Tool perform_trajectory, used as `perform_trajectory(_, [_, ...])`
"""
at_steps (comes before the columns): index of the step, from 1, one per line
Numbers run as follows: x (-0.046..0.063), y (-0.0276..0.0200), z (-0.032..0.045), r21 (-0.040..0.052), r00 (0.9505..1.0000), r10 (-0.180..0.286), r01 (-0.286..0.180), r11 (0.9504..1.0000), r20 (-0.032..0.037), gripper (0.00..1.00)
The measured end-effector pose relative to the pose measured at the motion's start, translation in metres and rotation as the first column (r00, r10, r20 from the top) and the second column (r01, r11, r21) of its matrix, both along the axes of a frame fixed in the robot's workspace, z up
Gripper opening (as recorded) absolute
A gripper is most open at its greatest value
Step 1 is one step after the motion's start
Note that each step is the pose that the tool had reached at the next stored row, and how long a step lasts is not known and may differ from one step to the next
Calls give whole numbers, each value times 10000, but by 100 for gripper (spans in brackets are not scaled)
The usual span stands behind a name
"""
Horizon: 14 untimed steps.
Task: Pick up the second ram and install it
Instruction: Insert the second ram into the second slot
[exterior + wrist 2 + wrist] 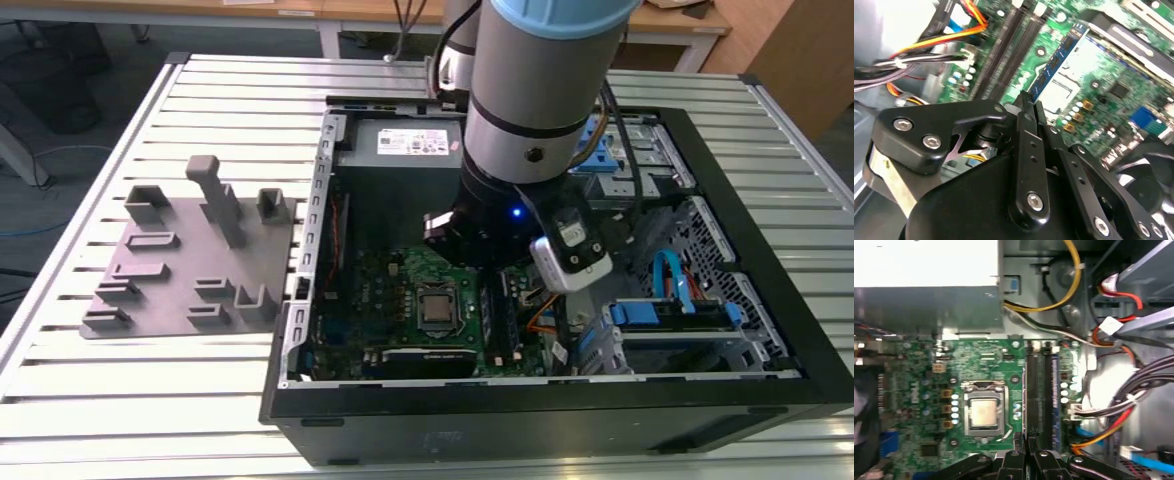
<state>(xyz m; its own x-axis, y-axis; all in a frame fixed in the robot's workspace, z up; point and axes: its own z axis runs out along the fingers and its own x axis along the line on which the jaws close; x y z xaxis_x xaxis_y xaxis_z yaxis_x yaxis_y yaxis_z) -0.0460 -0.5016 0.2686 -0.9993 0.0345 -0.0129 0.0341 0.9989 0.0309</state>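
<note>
My gripper [1024,439], clamped on the second ram [1056,57], sits low over the memory slots [1039,390], tight. Cable bundle [1124,405] crowds one side of the slots; CPU socket [984,412] lies flat on the other, I see room there. Power supply [929,305] blocks one slot end. Drive cage [681,310] fills the case [310,250] at the exterior view's right, grey fixture [174,260] stands outside at its left, well apart, case open on top

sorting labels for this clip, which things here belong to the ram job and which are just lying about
Job: second ram, held in the gripper; memory slots.
Lying about: grey fixture; processor socket; cable bundle; power supply.
</note>
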Motion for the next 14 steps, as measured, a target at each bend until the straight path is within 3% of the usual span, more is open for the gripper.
perform_trajectory(1, [2,0,-2,-1,9999,-6,6,10000,-156,14])
perform_trajectory(2, [4,0,-5,-2,9997,-14,14,10000,-246,14])
perform_trajectory(3, [5,0,-5,-4,9996,-24,24,10000,-268,14])
perform_trajectory(14, [8,0,-18,60,9994,-231,233,9997,-270,14])
